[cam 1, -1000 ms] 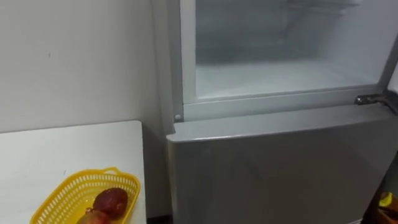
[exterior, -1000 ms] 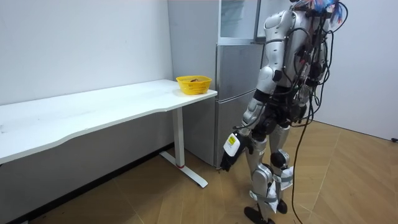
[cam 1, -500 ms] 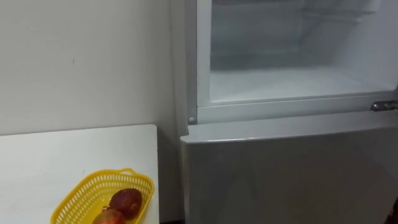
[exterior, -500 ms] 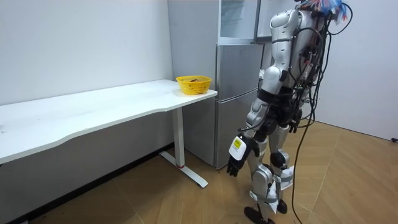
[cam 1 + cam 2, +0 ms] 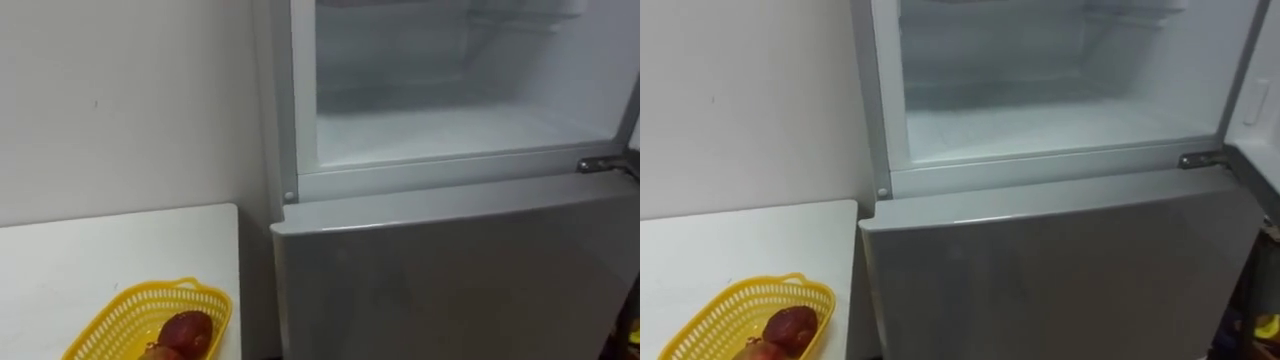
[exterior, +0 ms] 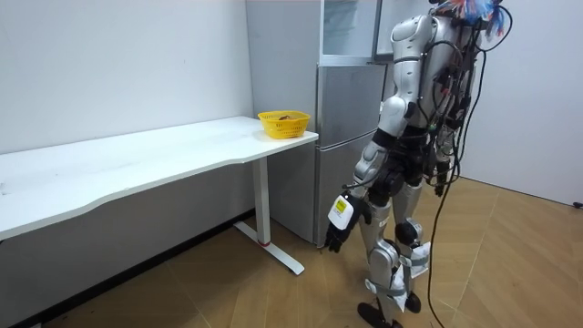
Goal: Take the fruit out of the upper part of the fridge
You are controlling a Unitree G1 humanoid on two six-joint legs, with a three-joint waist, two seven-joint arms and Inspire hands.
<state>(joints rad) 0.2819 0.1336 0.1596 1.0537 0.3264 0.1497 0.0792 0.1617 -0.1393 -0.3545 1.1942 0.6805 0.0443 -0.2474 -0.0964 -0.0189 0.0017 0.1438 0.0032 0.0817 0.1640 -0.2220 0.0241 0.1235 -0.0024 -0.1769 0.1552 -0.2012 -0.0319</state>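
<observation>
The fridge's upper compartment (image 5: 450, 130) stands open straight ahead of me; its white inside and its floor are bare, with a shelf near the top. Its door (image 5: 1252, 90) is swung out to the right, and a metal hinge (image 5: 598, 163) sits at the lower right corner. Below it the grey lower door (image 5: 450, 270) is closed. In the room view I stand upright close to the fridge (image 6: 346, 137), facing it. My left hand (image 6: 335, 235) hangs by my thigh with relaxed fingers and holds nothing.
A white table (image 5: 100, 250) meets the fridge's left side, against the wall. At its near corner is a yellow mesh basket (image 5: 115, 325) holding dark red fruits (image 5: 185, 330). In the room view wooden floor lies open behind me.
The eye view has swung slightly back to the right, so fridge and basket sit further left in it. In the room view my left arm has swung a little; my upper body and right arm have shifted a little too.
</observation>
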